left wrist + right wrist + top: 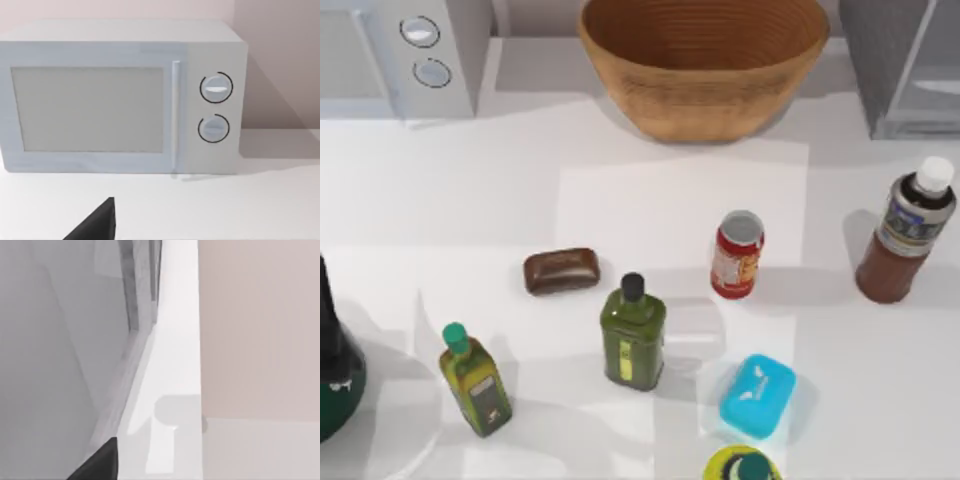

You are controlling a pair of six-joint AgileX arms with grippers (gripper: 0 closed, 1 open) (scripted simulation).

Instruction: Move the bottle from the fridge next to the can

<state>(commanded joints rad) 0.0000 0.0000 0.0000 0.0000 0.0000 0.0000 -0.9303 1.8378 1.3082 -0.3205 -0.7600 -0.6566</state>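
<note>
The reddish-brown bottle point(905, 235) with a white cap stands upright on the table at the right, just in front of the grey fridge point(910, 60). The red can point(737, 255) stands upright to its left, with a gap of bare table between them. Nothing holds the bottle. In the right wrist view the fridge point(60, 340) rises close by, and a dark part of my right gripper point(97, 462) shows at the picture's edge. In the left wrist view a dark part of my left gripper point(95, 225) hangs above the table, facing the microwave point(120, 100).
A wicker basket point(705, 60) sits at the back middle and the microwave point(400, 50) at the back left. An olive-green bottle point(633, 335), a small green-capped bottle point(475, 380), a brown bar point(561, 270) and a blue box point(758, 395) crowd the front. A dark green bottle point(335, 370) stands at the left edge.
</note>
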